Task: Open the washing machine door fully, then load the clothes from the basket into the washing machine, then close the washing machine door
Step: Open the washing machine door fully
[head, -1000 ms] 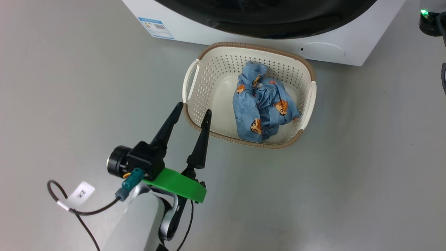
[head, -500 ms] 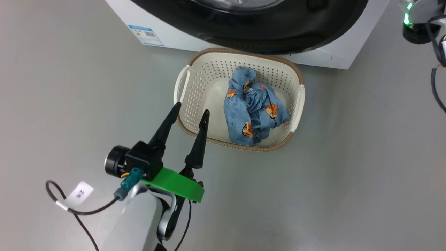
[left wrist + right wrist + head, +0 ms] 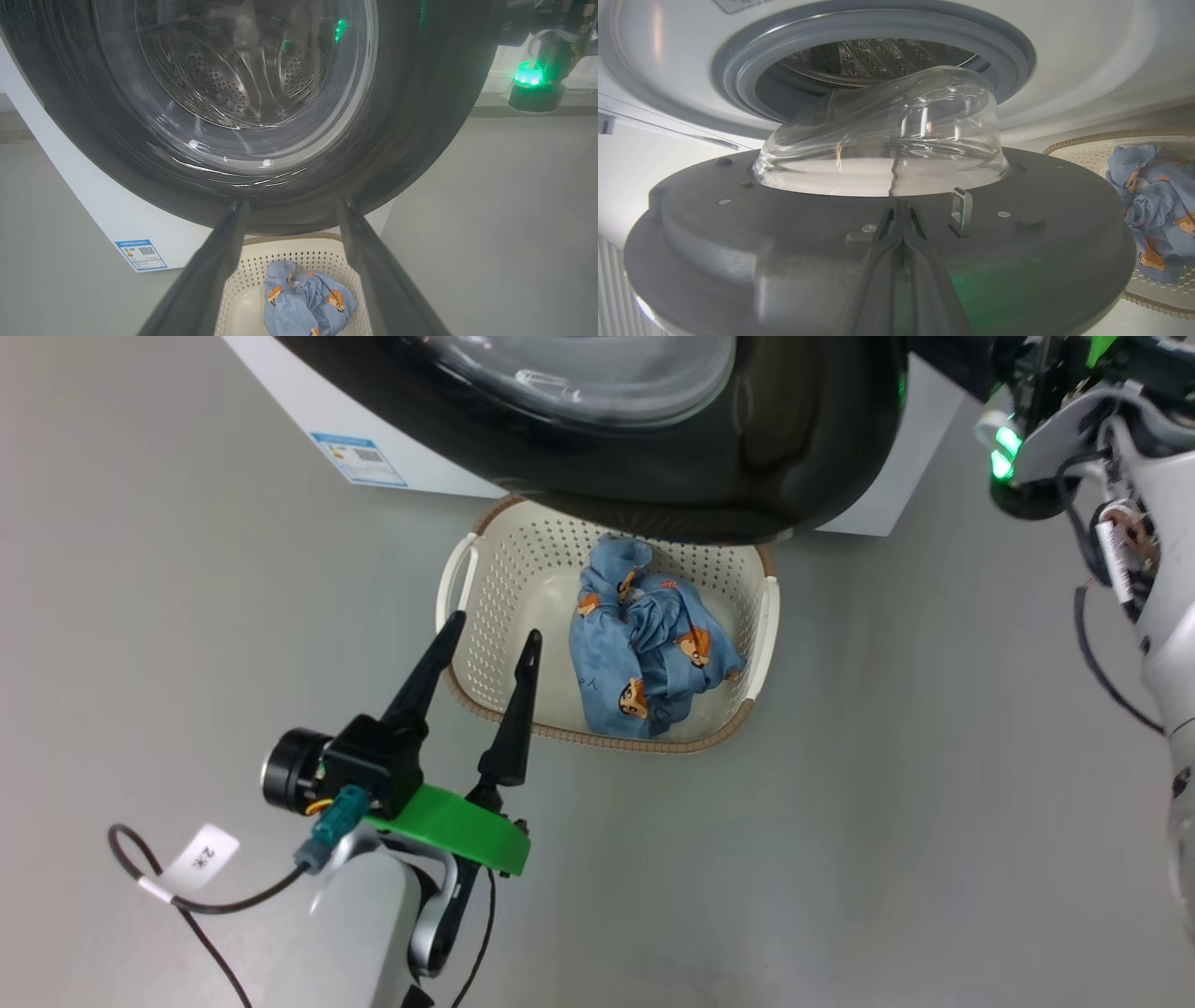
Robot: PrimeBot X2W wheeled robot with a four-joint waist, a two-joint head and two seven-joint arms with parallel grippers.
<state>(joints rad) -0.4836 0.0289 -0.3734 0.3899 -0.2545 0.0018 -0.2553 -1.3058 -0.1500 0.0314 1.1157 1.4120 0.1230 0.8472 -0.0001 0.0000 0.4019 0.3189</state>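
The left end effector (image 3: 493, 627) is released, its two dark fingers (image 3: 425, 677) spread wide and holding nothing. In the head view it hangs over the near left corner of the basket (image 3: 485, 616), touching neither the rim nor the clothes (image 3: 644, 653). In its own wrist view, the open fingers frame the blue garment (image 3: 303, 303) lying crumpled in the basket (image 3: 299, 247), with the washing machine door (image 3: 420, 140) beyond.

The right end effector (image 3: 901, 207) is clenched, fingers pressed flat together with nothing between them. Its tips lie on the door's grey inner face (image 3: 738, 242), at the foot of the glass bowl (image 3: 887, 130) and just beside the metal latch hook (image 3: 961, 205). How hard they press cannot be told.

The door (image 3: 794, 448) stands partly open, swung out from the washing machine (image 3: 308, 401) and overhanging the far end of the basket, which sits on the floor (image 3: 840, 849). Behind it the grey gasket (image 3: 738, 70) and steel drum (image 3: 878, 56) are exposed.
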